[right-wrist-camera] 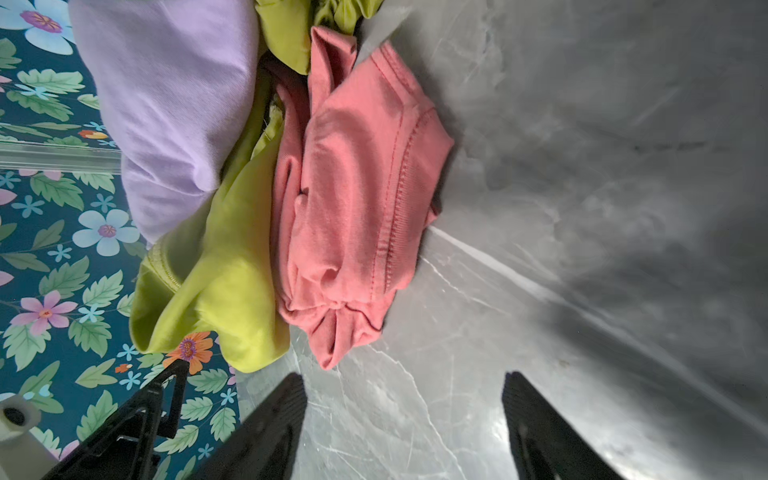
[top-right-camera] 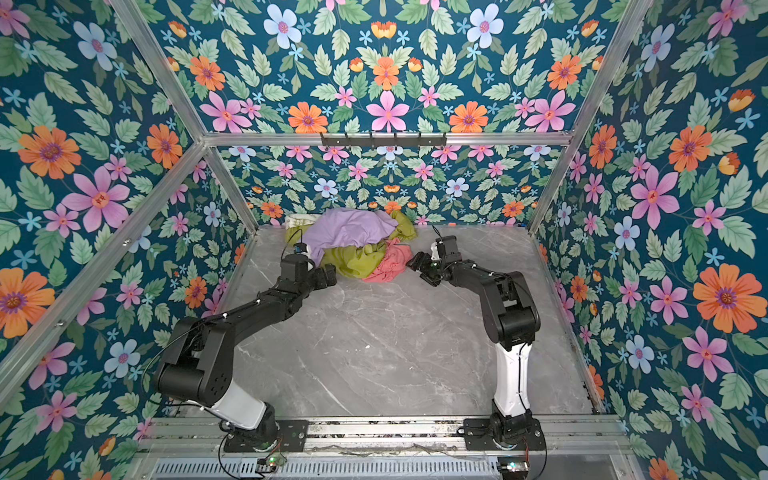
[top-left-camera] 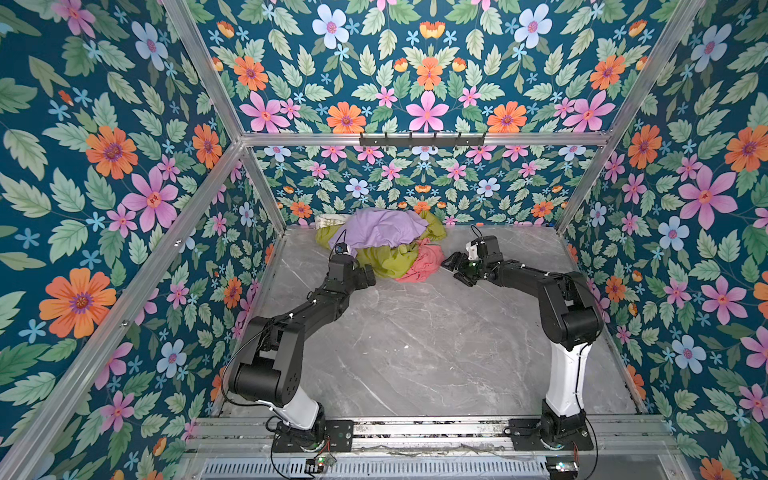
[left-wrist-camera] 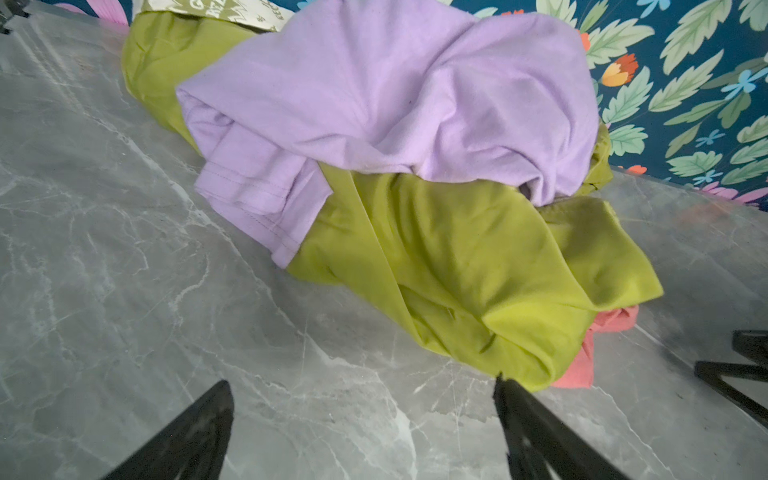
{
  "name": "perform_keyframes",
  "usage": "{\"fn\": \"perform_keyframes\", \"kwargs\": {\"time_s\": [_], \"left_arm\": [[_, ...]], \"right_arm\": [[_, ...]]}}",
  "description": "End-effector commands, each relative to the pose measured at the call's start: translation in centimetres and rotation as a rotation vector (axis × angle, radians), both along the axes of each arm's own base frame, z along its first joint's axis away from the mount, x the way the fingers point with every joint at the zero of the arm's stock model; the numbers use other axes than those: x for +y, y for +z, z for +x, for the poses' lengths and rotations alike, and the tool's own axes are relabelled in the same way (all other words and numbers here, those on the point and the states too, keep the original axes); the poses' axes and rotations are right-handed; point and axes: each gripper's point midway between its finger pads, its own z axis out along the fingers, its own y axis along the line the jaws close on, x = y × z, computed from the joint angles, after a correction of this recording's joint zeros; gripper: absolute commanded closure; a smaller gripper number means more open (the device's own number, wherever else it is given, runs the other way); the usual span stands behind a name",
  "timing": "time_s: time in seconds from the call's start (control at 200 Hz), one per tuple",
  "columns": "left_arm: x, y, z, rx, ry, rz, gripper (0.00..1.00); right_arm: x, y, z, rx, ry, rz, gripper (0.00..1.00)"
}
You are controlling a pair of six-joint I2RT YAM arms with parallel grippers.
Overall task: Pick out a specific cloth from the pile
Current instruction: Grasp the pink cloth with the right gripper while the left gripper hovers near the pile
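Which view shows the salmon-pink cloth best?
The right wrist view: the salmon-pink cloth fills the middle, seams clear. Both top views show it small and far; the left wrist view catches only a sliver.

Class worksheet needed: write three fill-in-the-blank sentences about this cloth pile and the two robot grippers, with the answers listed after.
1. The garment on top of the pile is ____ in colour.
2. The jaws of the left gripper and the right gripper hold ____.
3. The salmon-pink cloth lies nearer the ____ gripper.
Missing words: lilac; nothing; right.
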Motion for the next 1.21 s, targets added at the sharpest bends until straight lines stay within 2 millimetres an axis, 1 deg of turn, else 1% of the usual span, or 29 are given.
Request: {"fn": "perform_keyframes", "kwargs": {"time_s": [0.0,0.19,0.51,0.78,0.835,1.09,1.2], "left_arm": [[-0.2,-0.3,-0.2,0.014,-0.016,0.004,0.0],[-0.4,-0.4,-0.3,0.017,-0.03,0.0,0.0],[-0.6,0.2,-0.3,0.005,-0.038,-0.007,0.0],[-0.5,0.0,-0.4,0.011,-0.035,-0.009,0.0],[-0.4,0.1,-0.4,0.009,-0.032,-0.009,0.0],[-0.5,0.1,-0.5,0.011,-0.033,-0.014,0.01],[-0.5,0.0,-0.5,0.012,-0.032,-0.012,0.01]], "right_arm": [[0.9,0.4,0.8,-0.017,0.009,0.028,0.27],[1.6,-0.8,1.4,0.0,0.018,0.031,0.31],[2.0,-2.3,2.7,0.022,0.001,0.036,0.41],[2.2,-3.4,3.9,0.031,-0.011,0.036,0.48],[2.3,-3.4,4.1,0.029,-0.011,0.037,0.53],[2.4,-4.1,4.9,0.029,-0.013,0.033,0.63],[2.6,-4.4,5.0,0.035,-0.011,0.041,0.7]]}}
